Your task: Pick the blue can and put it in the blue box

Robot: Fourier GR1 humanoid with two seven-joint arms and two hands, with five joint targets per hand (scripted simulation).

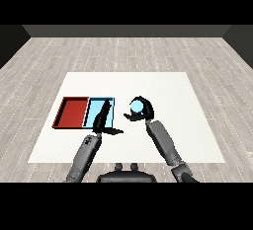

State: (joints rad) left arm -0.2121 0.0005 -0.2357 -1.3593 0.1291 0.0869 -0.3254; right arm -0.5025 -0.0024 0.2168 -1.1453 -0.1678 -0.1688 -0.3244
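Observation:
The blue can [136,106] is held in my right hand [144,111], whose fingers and thumb curl round it, just right of the trays near the table's middle. The light blue tray [95,106] lies to the can's left, with the red tray [71,112] beside it further left. My left hand [102,120] reaches over the near right part of the blue tray with its fingers straight and its thumb pointing right; it holds nothing. The left hand hides part of the blue tray's floor.
The white table [168,91] spreads wide to the right and behind the trays. Grey plank floor surrounds it.

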